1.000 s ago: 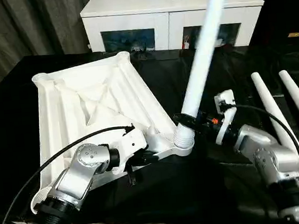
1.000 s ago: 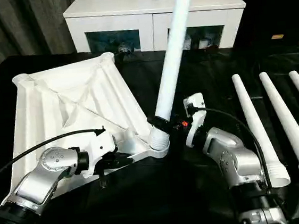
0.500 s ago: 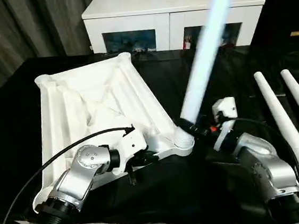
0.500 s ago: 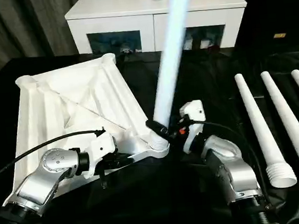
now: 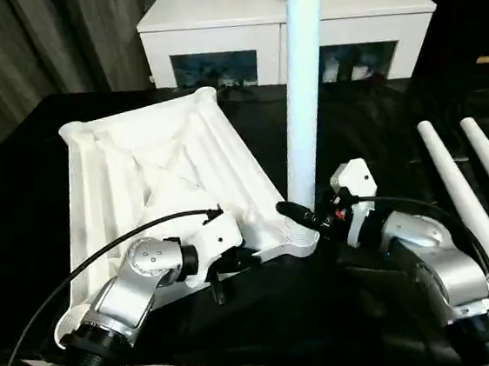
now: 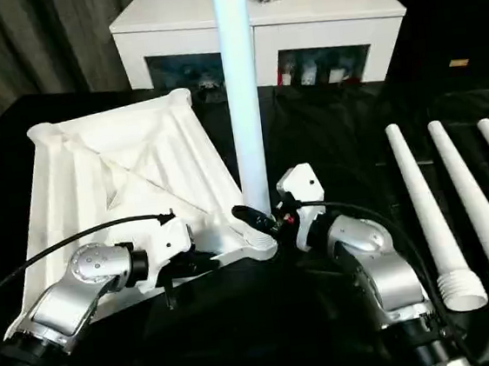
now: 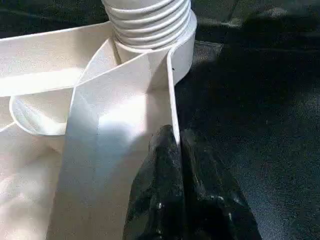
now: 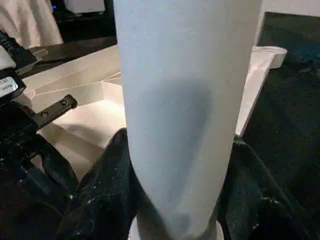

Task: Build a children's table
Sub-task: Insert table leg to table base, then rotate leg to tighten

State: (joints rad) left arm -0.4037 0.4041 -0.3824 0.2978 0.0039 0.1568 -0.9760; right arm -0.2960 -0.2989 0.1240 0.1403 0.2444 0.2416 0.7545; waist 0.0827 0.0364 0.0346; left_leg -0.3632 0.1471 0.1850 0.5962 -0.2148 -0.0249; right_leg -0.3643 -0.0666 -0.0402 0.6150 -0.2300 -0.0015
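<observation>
A white tube leg (image 5: 303, 89) now stands nearly upright at frame centre, where a second ago it leaned sharply toward the upper right, its threaded foot seated in the near corner socket (image 7: 150, 30) of the overturned white tabletop (image 5: 147, 171). The right gripper (image 5: 305, 218), at centre right, is clamped around the leg just above the socket, its black fingers (image 8: 107, 190) pressed to either side of the tube. The left gripper (image 5: 239, 258), at lower centre left, has its fingers together on the thin rim wall of the tabletop just beside that corner, steadying the piece.

The tabletop lies ribbed side up on the black-covered bench (image 5: 370, 126), filling the left half of the frame. Three further legs lie side by side at the right edge, well apart from the work; the nearest leg (image 6: 422, 208) shows its ribbed end toward the camera. A white cabinet (image 5: 284, 21) stands behind the bench at the top.

With the leg brought vertical, it looks aligned with the socket, so turning or pressing it home appears the step in hand. Three legs are not yet fitted.
</observation>
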